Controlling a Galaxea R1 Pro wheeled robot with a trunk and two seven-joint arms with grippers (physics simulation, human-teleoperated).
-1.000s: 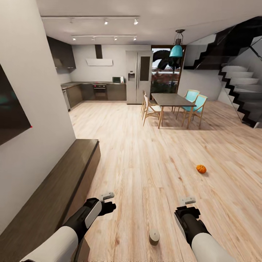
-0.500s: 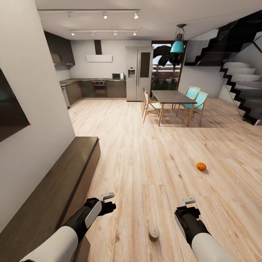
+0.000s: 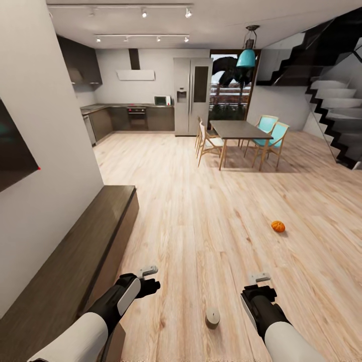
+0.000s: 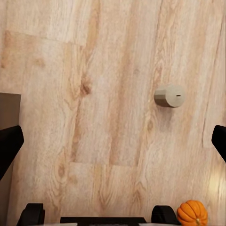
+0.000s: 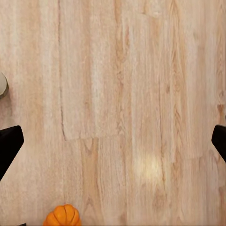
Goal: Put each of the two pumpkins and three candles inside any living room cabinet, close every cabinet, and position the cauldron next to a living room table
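Observation:
A dark-brown low cabinet (image 3: 75, 251) runs along the left wall, its fronts closed as far as I can see. An orange pumpkin (image 3: 277, 226) lies on the wood floor ahead to the right. A short grey candle (image 3: 212, 318) stands on the floor between my arms. My left gripper (image 3: 150, 284) and right gripper (image 3: 261, 287) hover over the floor, both open and empty. In the left wrist view, the candle (image 4: 169, 95) and a pumpkin (image 4: 192, 213) lie beyond the spread fingers (image 4: 9, 146). The right wrist view catches a pumpkin (image 5: 62, 215) at its bottom edge.
A dining table (image 3: 237, 130) with several chairs stands further ahead. Behind it are the kitchen cupboards (image 3: 125, 118) and a fridge (image 3: 191, 95). Stairs (image 3: 332, 110) rise at the right. A dark screen (image 3: 15, 146) hangs on the left wall.
The whole head view has shifted slightly upward, so the camera moved. Both arms keep the same pose and both grippers stay open. Pumpkin and candle lie where they were.

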